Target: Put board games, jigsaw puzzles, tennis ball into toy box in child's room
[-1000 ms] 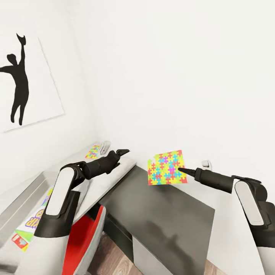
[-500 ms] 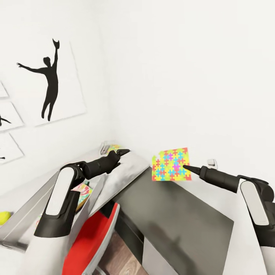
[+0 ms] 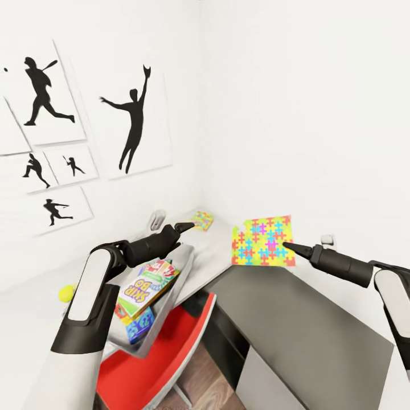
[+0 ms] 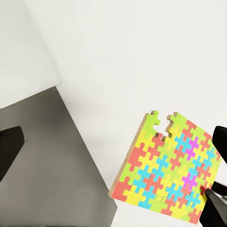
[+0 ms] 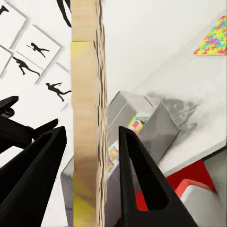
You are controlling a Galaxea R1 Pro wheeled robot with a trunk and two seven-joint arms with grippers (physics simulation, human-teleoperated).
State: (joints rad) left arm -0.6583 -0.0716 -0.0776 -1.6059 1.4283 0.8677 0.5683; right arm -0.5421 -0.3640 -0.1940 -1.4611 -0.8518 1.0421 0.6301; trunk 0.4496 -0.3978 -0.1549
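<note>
My right gripper (image 3: 285, 246) is shut on one jigsaw puzzle (image 3: 263, 242), held upright in the air above the dark cabinet; in the right wrist view the puzzle (image 5: 87, 118) stands edge-on between the fingers. The other jigsaw puzzle (image 3: 202, 219) lies flat in the table's (image 3: 222, 253) far corner. The grey toy box (image 3: 181, 285) stands on the table with the Skip-Bo board game (image 3: 145, 285) and a blue board game (image 3: 139, 326) inside. The tennis ball (image 3: 66, 293) rests on the table left of the box. My left gripper (image 3: 185, 226) hovers open above the box, empty.
A red chair (image 3: 159, 353) stands under the table's front edge. To its right is a low dark grey cabinet (image 3: 307, 324). White walls close the corner, the left one hung with silhouette pictures (image 3: 134, 125).
The view has swung left, bringing the toy box, its games and more wall pictures into sight. Both arms keep their pose, and the right gripper still holds the puzzle.
</note>
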